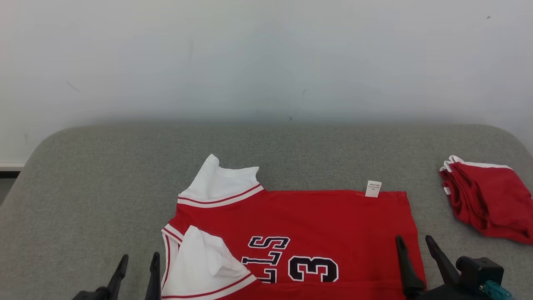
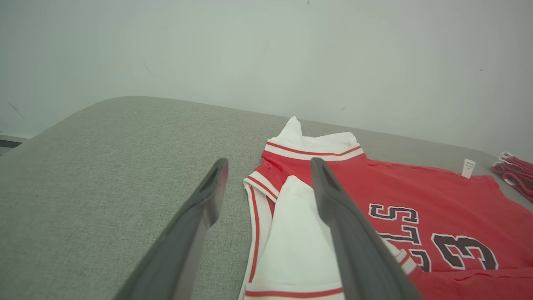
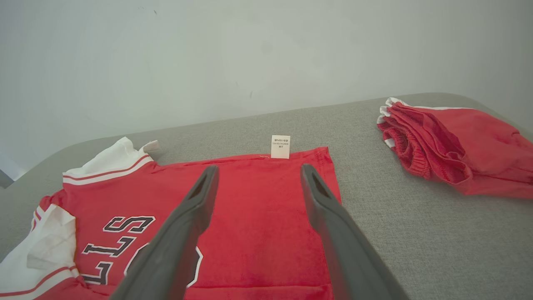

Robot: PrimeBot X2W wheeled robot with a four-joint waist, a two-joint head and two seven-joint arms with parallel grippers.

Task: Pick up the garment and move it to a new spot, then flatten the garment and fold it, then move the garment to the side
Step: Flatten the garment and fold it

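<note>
The garment [image 1: 300, 225] is a red jersey with white sleeves and dark lettering, lying flat on the grey table [image 1: 104, 183], neck end to the left. A white label [image 1: 373, 188] sticks out of its far edge. My left gripper [image 1: 139, 266] stands open at the lower left, just left of the near white sleeve [image 2: 295, 241]. My right gripper [image 1: 414, 246] is open at the lower right, over the jersey's hem corner. In the right wrist view the jersey [image 3: 258, 208] lies under and between the fingers [image 3: 195, 208]. Nothing is held.
Folded red shorts [image 1: 487, 200] with white trim lie at the table's right edge, also seen as shorts [image 3: 449, 141] from the right wrist. A pale wall [image 1: 266, 58] rises behind the table. Bare grey surface stretches left and behind the jersey.
</note>
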